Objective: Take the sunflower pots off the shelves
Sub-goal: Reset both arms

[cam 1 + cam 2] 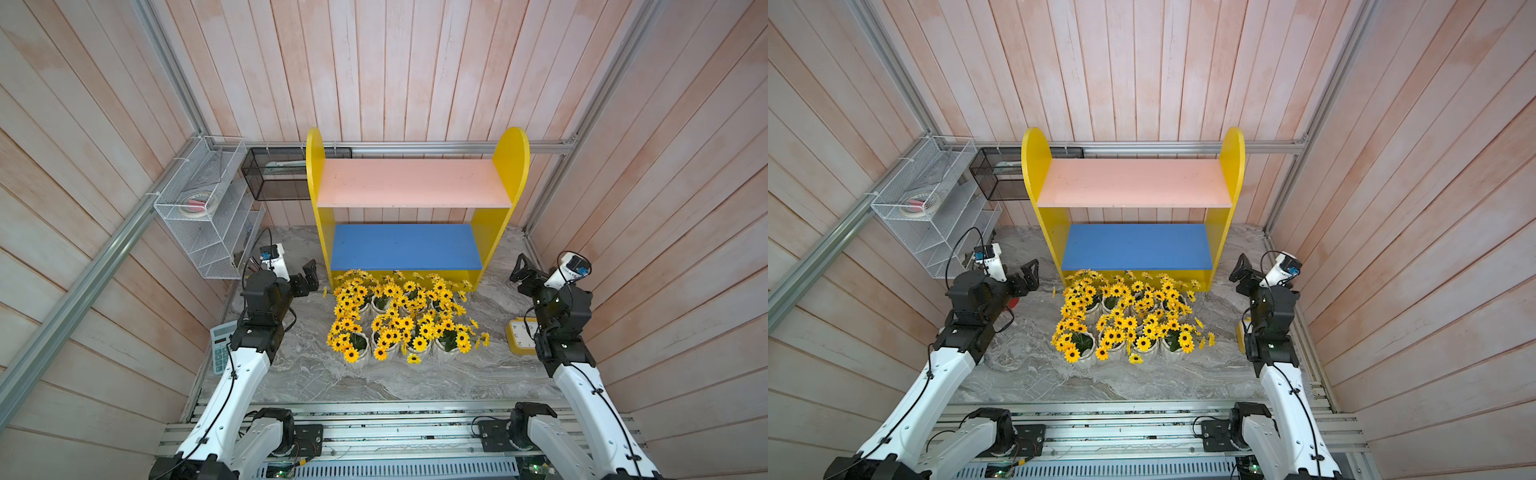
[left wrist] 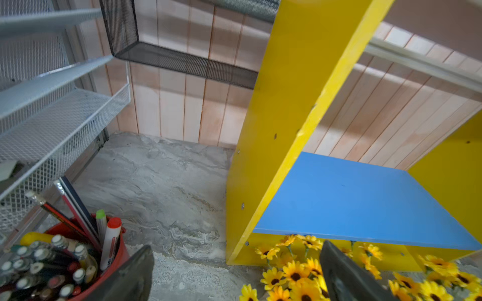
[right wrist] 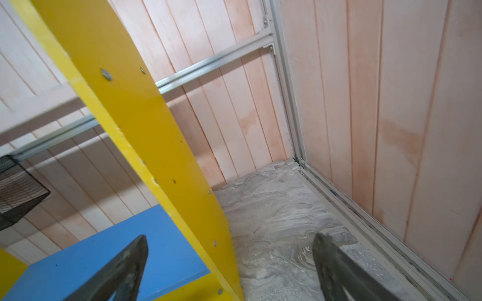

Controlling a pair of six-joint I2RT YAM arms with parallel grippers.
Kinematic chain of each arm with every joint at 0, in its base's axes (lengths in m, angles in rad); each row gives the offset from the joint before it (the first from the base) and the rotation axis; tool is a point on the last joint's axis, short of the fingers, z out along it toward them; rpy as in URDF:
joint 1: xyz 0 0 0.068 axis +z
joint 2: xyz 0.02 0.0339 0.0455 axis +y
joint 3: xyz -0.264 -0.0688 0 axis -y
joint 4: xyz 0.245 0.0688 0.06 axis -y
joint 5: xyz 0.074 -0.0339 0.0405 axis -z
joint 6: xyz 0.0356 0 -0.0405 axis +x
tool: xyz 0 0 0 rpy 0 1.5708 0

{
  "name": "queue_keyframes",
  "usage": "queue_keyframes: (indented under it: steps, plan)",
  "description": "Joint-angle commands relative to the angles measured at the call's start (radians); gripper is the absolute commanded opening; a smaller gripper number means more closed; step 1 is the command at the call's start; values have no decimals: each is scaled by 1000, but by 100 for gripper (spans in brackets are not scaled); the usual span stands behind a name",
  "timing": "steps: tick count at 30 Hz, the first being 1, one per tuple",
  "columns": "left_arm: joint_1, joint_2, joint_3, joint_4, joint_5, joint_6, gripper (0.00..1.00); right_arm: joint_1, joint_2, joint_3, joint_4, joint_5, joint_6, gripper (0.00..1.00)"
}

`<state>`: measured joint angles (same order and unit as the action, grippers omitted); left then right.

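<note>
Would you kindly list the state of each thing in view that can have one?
sunflower pots: apparently upright, off the shelves, clustered on the tabletop before them.
pink upper board: bare.
blue lower board: bare.
left gripper: open, empty.
right gripper: open, empty.
red pen cup: upright, full.

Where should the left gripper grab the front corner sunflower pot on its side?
Grip the white ribbed body of that pot below the blooms, coming in low from the bare table on its outer side. Flowers cover the rim, and another pot crowds the inner side.
</note>
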<state>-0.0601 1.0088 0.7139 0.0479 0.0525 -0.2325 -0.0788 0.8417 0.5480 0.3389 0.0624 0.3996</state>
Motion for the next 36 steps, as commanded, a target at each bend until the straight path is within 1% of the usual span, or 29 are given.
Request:
queue_keyframes:
  steps: [1,3,5,7,10,11,12,14,16,18,19,21,22,23,24,25,26,28,30,32,34,36]
  plan:
    - [13,74,-80,191,-24,-22,100,-28,13,-70,151,-65,-14,98]
    - [14,124,-149,302,-53,15,100,-31,23,-102,174,-47,-50,98]
    - [14,167,-210,416,-86,91,100,-35,23,-131,197,-44,-76,98]
    - [14,202,-254,499,-112,116,100,-38,23,-162,230,-41,-78,98]
    - [14,275,-314,670,-117,143,100,-39,44,-184,284,-61,-89,98]
    - [15,299,-303,667,-120,150,100,-39,54,-183,290,-64,-94,98]
    - [16,310,-273,607,-122,190,100,-40,62,-186,295,-69,-96,98]
    - [16,346,-301,692,-125,243,100,-41,68,-193,303,-76,-80,98]
    - [24,376,-354,794,-145,245,100,-42,65,-204,303,-72,-58,98]
    - [41,429,-429,994,-98,244,100,-42,58,-222,322,-63,-100,98]
    - [42,458,-433,1030,-100,244,100,-43,58,-230,338,-48,-106,98]
    - [48,526,-423,1078,-32,268,100,-45,68,-237,353,-38,-110,98]
    - [62,530,-428,1083,2,256,100,-46,73,-238,353,-46,-110,98]
    - [80,533,-441,1095,2,233,100,-48,78,-245,356,-50,-106,98]
    - [93,555,-462,1170,26,224,100,-48,81,-256,368,-48,-108,98]
    - [99,562,-476,1209,52,228,100,-47,88,-266,386,-46,-117,98]
    - [101,545,-474,1172,61,229,100,-48,98,-273,401,-48,-129,98]
    - [101,557,-461,1170,74,232,100,-47,121,-274,408,-45,-153,98]
    - [102,547,-433,1095,70,231,100,-48,155,-284,440,-35,-193,98]
    - [103,557,-442,1132,69,231,100,-48,189,-301,491,-50,-225,98]
    - [103,555,-439,1124,68,230,100,-47,218,-316,520,-60,-243,98]
    - [103,554,-439,1120,67,230,100,-48,263,-351,595,-104,-277,98]
